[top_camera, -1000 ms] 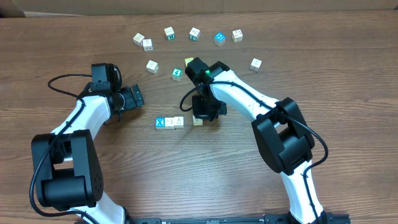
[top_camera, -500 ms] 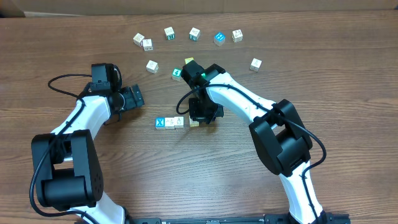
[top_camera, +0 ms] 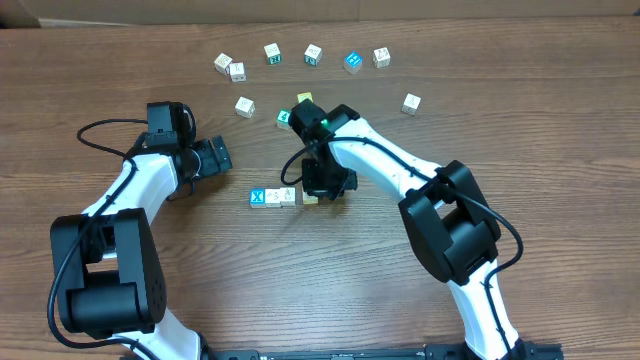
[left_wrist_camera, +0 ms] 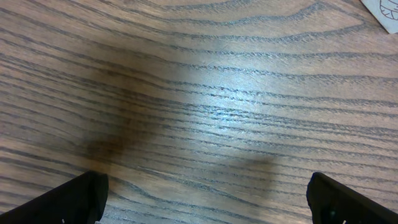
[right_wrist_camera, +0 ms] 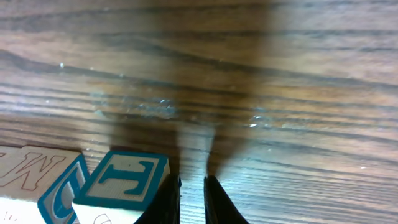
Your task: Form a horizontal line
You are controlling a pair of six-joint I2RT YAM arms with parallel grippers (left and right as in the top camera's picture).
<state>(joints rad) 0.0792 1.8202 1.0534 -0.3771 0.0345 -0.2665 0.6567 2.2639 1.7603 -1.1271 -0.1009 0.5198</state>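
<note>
A row of cubes lies mid-table: the blue cube with a white X (top_camera: 257, 198), then two pale cubes (top_camera: 272, 197) (top_camera: 288, 195). A fourth, cream cube (top_camera: 311, 199) sits at the row's right end, half hidden under my right gripper (top_camera: 317, 191). In the right wrist view that gripper (right_wrist_camera: 191, 199) is shut with nothing between its fingers. Its left finger rests against the side of a cube with a teal letter face (right_wrist_camera: 127, 180). My left gripper (top_camera: 214, 158) is open over bare wood, left of the row; its fingertips (left_wrist_camera: 81, 196) show only at the bottom corners.
Loose cubes are scattered at the back: several pale ones (top_camera: 237, 71), a blue one (top_camera: 352, 62), a green-faced one (top_camera: 285, 118), a yellow-green one (top_camera: 303, 99) and a pale one at the right (top_camera: 411, 103). A white corner (left_wrist_camera: 387, 11) shows at the top right of the left wrist view.
My right gripper has slid a little to the left, and the cream cube beside it has moved with it toward the row's right end. The left arm has not moved.
</note>
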